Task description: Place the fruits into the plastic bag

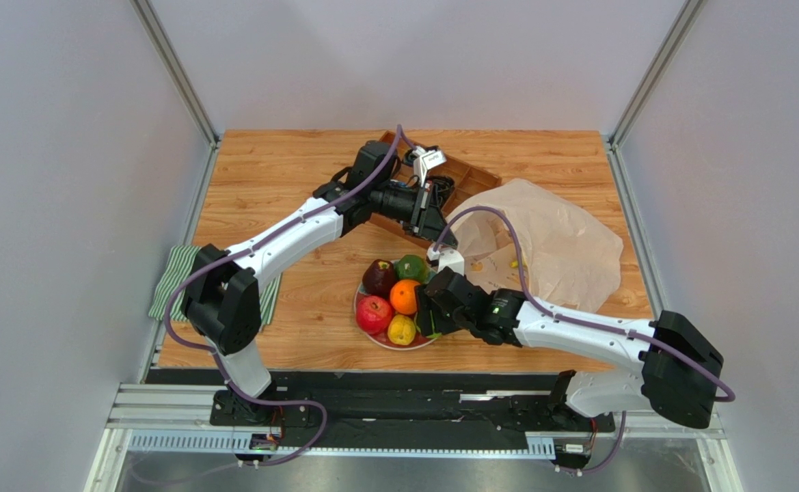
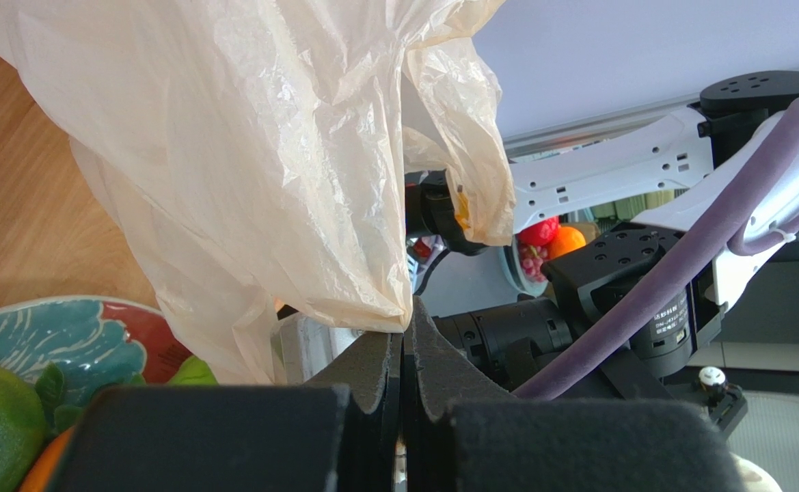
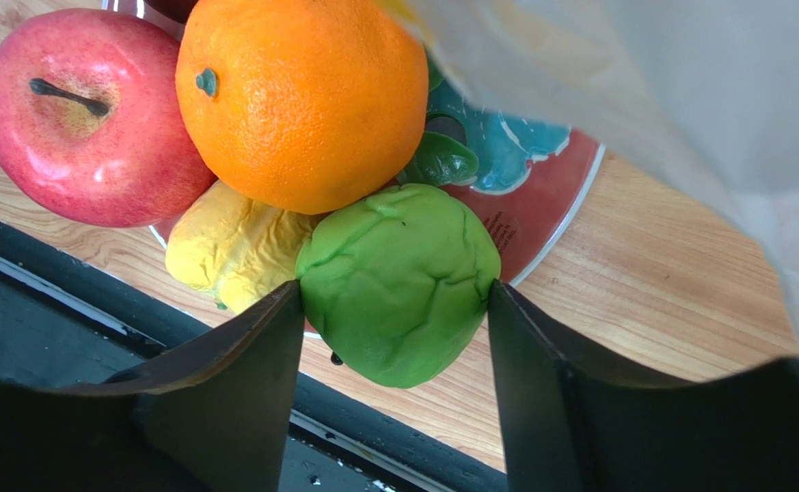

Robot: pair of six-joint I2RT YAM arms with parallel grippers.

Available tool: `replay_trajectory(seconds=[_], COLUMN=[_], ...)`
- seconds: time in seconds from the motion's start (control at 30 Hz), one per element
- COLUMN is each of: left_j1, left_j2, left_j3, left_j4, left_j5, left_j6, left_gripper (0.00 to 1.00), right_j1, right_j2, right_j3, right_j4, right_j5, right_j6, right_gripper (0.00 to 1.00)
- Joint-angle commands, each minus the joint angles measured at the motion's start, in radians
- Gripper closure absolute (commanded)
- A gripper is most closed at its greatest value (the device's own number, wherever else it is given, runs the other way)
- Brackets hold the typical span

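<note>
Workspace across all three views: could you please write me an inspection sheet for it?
Surface: wooden table.
Job's things: red apple, dark red apple, orange, yellow fruit and second green fruit heaped on the plate; plastic bag crumpled to its right.
Clutter: wooden tray at the far side; striped cloth at the left edge.
Grippers: left gripper shut on the bag's edge; right gripper closing on a green fruit.
Cables: purple cables along both arms.
Surroundings: grey walls.
</note>
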Motion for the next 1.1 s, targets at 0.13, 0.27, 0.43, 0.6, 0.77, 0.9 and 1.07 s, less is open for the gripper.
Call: replay_trajectory(seconds=[0.13, 0.27, 0.43, 0.6, 0.77, 0.9, 1.07], left_j1=[0.001, 0.003, 0.001, 0.001, 0.003, 0.003, 0.003], left_j2=[-0.009, -0.008, -0.005, -0.003, 0.001, 0.003, 0.003], left_j3=[0.039, 0.039, 0.039, 0.045, 0.049, 0.049, 0.049], left_j4=[0.004, 0.007, 0.006, -0.005, -0.019, -0.019, -0.019], left_j5=[0.015, 0.018, 0.015, 0.015, 0.010, 0.010, 0.012], left_j6=[0.020, 0.020, 0.020, 0.028, 0.042, 0.042, 0.042], left_gripper=[1.00, 1.00, 1.00, 1.00, 1.00, 1.00, 1.00], right_j1=[-0.007, -0.008, -0.002, 0.032, 0.030, 0.030, 0.001], right_j2=[-0.016, -0.039, -0.091, -0.214, -0.341, -0.429, -0.500], right_j3=[0.003, 0.000, 0.062, 0.105, 0.189, 0.239, 0.266], right_j4=[0.013, -0.003, -0.093, -0.133, -0.190, -0.196, -0.202], right_j5=[0.010, 0.028, 0.008, -0.045, -0.030, -0.024, 0.112], right_j6=[0.018, 0.015, -0.033, -0.134, -0.143, -0.192, -0.222], right_gripper=[0.57, 0.62, 0.79, 0.80, 0.80, 0.80, 0.79])
